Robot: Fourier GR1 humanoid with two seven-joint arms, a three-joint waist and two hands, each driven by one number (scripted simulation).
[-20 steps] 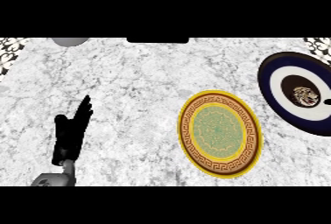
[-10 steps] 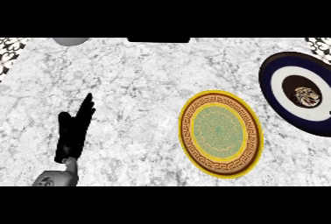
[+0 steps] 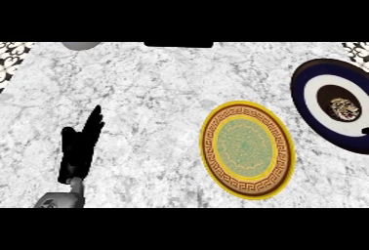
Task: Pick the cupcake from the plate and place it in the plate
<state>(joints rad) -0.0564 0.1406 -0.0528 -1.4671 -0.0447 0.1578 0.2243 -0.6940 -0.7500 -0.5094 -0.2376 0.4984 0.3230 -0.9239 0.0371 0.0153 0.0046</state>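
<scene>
A small brown-and-white cupcake (image 3: 344, 108) sits in the dark middle of a navy and white plate (image 3: 311, 83) at the counter's right edge. A yellow-rimmed plate (image 3: 248, 149) with a green patterned centre lies to its left, with nothing on it. My left hand (image 3: 79, 149) rests at the lower left, fingers straight and pointing up, far from both plates and holding nothing. Only a dark tip of my right hand shows, at the right edge.
The white marble counter (image 3: 158, 93) spreads between my left hand and the plates. A grey rounded object (image 3: 81, 45) and a black object (image 3: 178, 44) sit at the far edge. Black-and-white patterned patches (image 3: 13, 51) fill the top corners.
</scene>
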